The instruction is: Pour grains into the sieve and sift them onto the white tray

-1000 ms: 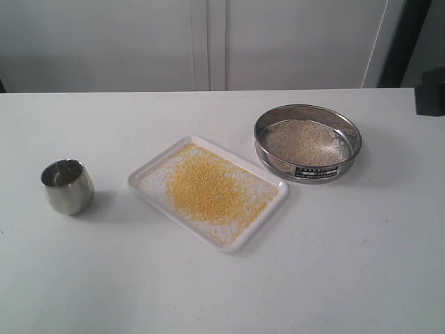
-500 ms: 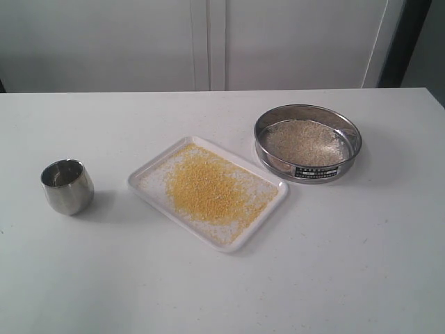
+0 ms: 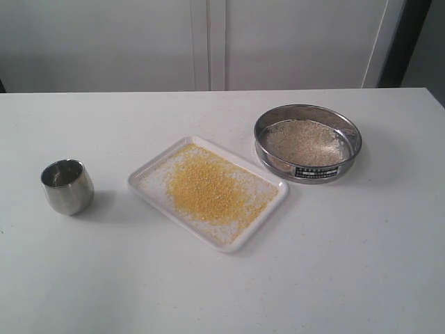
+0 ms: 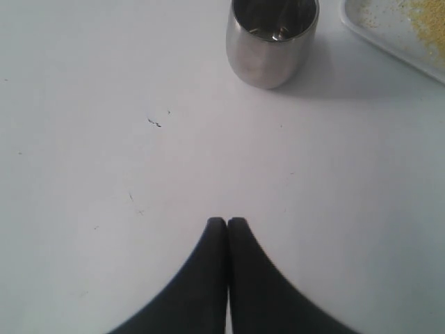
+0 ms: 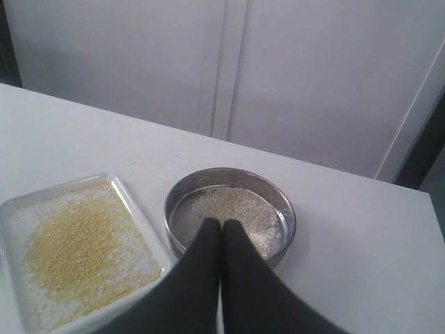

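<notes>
Right gripper [image 5: 221,226] has cleared the exterior view; it and left gripper [image 4: 227,226] sit pinched together, empty. Yellow grains [image 3: 208,188] on white tray [image 3: 149,179], sieve [image 3: 277,166] set aside: sifting looks done.

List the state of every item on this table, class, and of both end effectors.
Small rounded steel cup, upright, looks empty.
Flat rectangular white plastic tray, lying flat, strewn with fine yellow grains.
Wide round stainless-steel sieve, upright, holding whitish grains.
Left end effector, shut, empty.
Right end effector, shut, empty.
</notes>
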You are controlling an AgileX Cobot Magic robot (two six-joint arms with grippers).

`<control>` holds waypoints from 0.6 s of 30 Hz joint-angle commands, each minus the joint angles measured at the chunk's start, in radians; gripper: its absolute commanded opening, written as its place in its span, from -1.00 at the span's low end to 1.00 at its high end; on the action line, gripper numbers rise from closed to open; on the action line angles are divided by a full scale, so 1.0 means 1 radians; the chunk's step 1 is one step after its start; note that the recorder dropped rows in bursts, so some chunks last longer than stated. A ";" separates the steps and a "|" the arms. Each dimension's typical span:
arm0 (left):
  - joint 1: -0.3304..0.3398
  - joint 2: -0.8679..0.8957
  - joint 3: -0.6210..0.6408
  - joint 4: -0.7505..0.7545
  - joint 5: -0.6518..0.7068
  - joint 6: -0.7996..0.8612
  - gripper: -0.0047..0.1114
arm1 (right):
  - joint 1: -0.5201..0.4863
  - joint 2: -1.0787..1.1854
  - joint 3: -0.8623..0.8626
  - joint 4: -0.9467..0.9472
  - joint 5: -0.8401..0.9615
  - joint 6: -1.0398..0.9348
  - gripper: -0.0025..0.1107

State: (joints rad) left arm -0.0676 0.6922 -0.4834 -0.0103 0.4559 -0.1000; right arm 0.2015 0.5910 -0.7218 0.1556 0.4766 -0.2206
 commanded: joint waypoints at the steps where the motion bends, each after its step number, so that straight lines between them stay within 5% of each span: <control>1: 0.004 -0.006 0.004 -0.011 0.006 -0.005 -0.92 | -0.003 -0.069 0.085 -0.009 -0.092 -0.011 -0.96; 18: 0.004 -0.006 0.004 -0.011 0.006 -0.005 -0.92 | -0.074 -0.368 0.353 -0.044 -0.151 0.014 -0.96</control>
State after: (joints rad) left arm -0.0676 0.6922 -0.4834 -0.0103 0.4559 -0.1000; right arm 0.1467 0.2691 -0.4102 0.1168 0.3388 -0.2205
